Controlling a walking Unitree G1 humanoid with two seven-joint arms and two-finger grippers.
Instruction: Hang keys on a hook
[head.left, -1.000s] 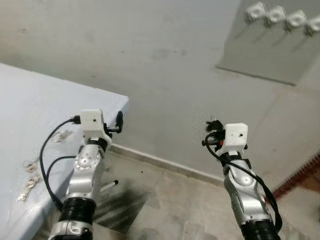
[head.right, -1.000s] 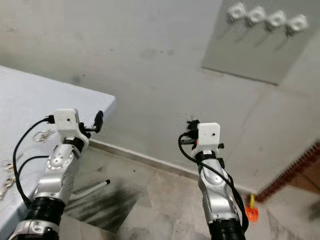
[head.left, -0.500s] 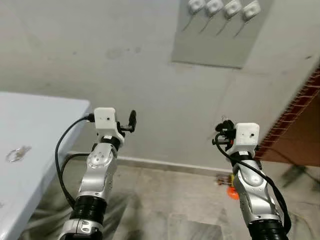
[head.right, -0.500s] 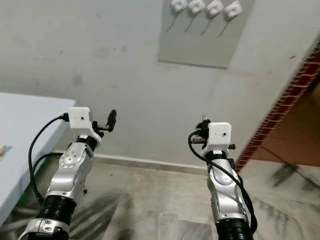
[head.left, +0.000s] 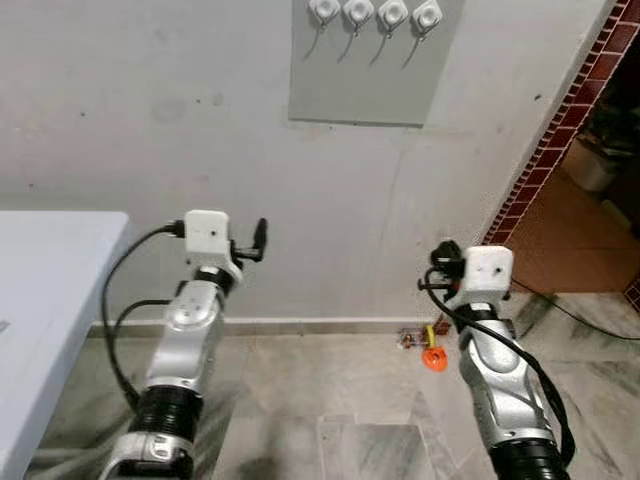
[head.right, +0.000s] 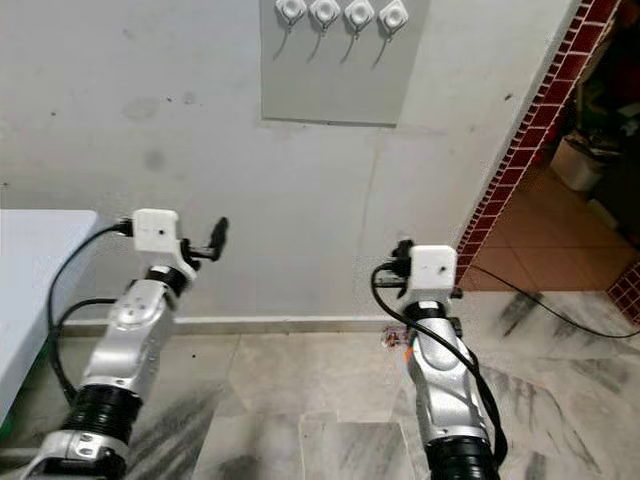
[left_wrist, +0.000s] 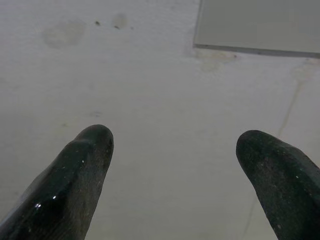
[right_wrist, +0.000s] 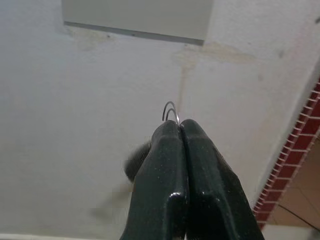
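Note:
Four white hooks (head.left: 375, 13) sit in a row on a grey panel (head.left: 370, 75) high on the wall straight ahead. My right gripper (right_wrist: 179, 126) is held up in front of the wall below the panel, shut on a thin metal key ring (right_wrist: 171, 111). Just its loop pokes out above the fingertips, and the keys themselves are hidden. In the left eye view the right gripper (head.left: 441, 254) is well below the hooks and right of them. My left gripper (head.left: 260, 235) is raised to the same height, open and holding nothing, its fingers (left_wrist: 85, 170) wide apart and facing bare wall.
A pale table (head.left: 45, 290) reaches in from the left. Right of the wall, red brick edging (head.left: 555, 135) frames a doorway onto a brown floor. A small orange object (head.left: 433, 358) lies by the skirting on the marble floor, and a cable (head.left: 590, 325) runs across it.
The camera has swung right: the table and the keys on it slid off to the left, and the hook panel moved from the top right to the top middle. Both arms kept their pose.

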